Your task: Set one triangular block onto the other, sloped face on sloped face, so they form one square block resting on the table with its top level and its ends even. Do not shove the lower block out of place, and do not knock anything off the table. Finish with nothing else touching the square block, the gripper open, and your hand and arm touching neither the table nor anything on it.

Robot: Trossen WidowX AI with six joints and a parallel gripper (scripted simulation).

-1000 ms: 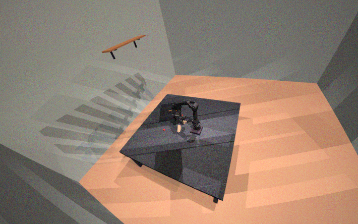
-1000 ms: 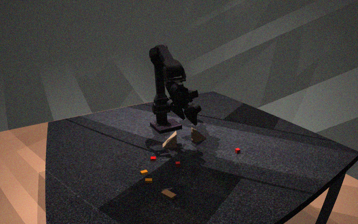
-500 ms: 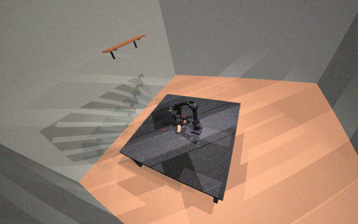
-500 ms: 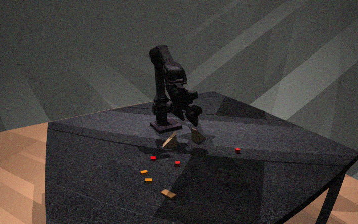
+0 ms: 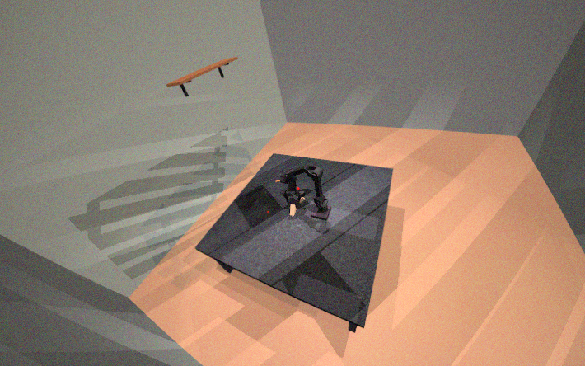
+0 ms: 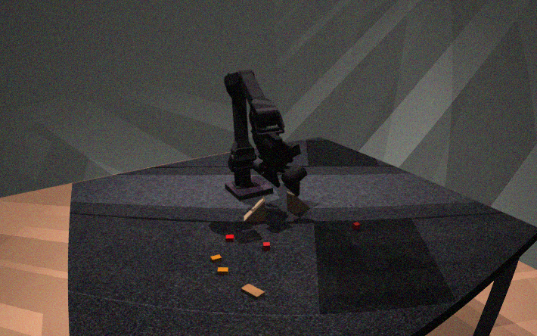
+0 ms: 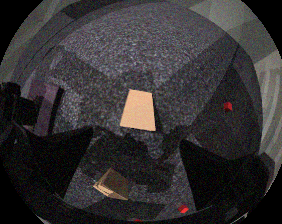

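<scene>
from left to right in the exterior view, the left triangular block (image 6: 255,212) (image 7: 113,185) is seen resting on the table (image 6: 145,266) (image 5: 263,268), its pale sloped face turned upward and left, with nothing set on it. small orange pieces (image 6: 222,269) and a flat tan piece (image 6: 252,290) lie well apart from it, toward the near side. next along, the gripper (image 6: 287,188) (image 7: 137,139) is held low, its fingers spread almost as wide as they go, with nothing gripped between them. just beyond, the right triangular block (image 6: 297,205) (image 5: 292,209) (image 7: 138,111) is found on the table, near the fingers; whether it is touched by them cannot be told. farthest right, a red cube (image 6: 356,225) (image 5: 267,212) (image 7: 228,106) sits apart. the blocks are near each other but not joined, so the task is judged to be only at its approach stage: the grasp, the lift, any turning needed, the slope-on-slope placing, the evening of the ends, the release and the clear withdrawal are all left to be done.
</scene>
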